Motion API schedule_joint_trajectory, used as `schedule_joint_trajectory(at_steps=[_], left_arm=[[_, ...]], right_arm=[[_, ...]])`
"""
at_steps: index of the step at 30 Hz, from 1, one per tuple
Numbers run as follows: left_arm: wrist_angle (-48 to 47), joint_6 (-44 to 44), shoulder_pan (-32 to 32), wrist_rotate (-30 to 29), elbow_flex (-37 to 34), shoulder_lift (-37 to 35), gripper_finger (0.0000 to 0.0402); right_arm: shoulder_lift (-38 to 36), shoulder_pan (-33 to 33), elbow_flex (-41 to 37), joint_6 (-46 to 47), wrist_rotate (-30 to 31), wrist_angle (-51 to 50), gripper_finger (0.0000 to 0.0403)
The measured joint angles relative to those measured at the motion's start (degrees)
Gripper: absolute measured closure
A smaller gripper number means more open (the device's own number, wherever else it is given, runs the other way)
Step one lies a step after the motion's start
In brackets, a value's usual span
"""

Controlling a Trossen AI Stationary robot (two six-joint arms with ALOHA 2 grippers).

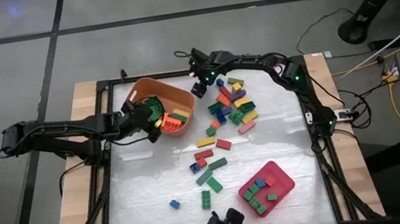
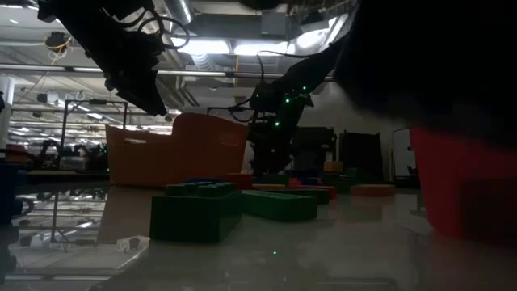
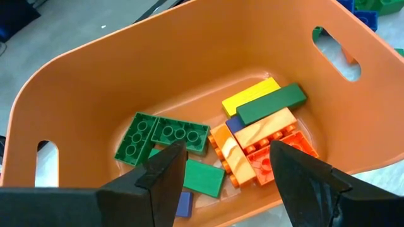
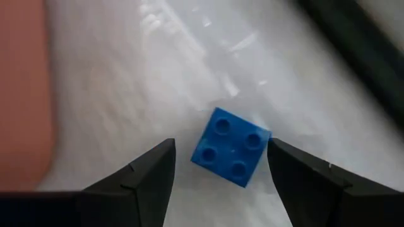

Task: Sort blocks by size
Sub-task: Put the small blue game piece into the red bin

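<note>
An orange tub point(image 1: 165, 103) stands at the table's far left and holds long blocks point(image 3: 265, 123) in green, yellow and orange. My left gripper point(image 3: 227, 146) hangs open above them, over the tub's near rim point(image 1: 156, 125). Right of the tub, near the far edge, my right gripper point(image 1: 200, 88) points down, open. A small blue square block point(image 4: 230, 147) lies studs-up on the table between its fingers, with a gap on the left side only. A heap of mixed blocks point(image 1: 232, 105) lies to the right of it.
A pink-red tray point(image 1: 268, 187) with small green blocks stands at the near right. Loose green, red, yellow and blue blocks point(image 1: 210, 166) are scattered over the table's middle. In the low view, green blocks point(image 2: 198, 212) lie close to the camera.
</note>
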Motion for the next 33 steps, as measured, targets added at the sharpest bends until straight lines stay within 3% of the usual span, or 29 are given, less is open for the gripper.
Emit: schedule_joint_trajectory(at_steps=[4,12,25,33], left_arm=[[0.0,0.0,0.0,0.5,0.0,0.0,0.0185],[0.0,0.0,0.0,1.8,0.0,0.0,0.0185],[0.0,0.8,-0.1,2.1,0.0,-0.3,0.0185],[0.0,0.7,-3.2,2.9,1.1,-3.0,0.0185]], right_arm=[[1.1,0.1,0.0,0.1,-3.9,1.1,0.0153],[1.2,0.5,0.0,0.1,-4.0,3.0,0.0157],[1.1,0.5,0.1,-2.9,-7.1,-1.8,0.0265],[1.1,0.5,0.1,-5.1,-6.7,-2.5,0.0258]])
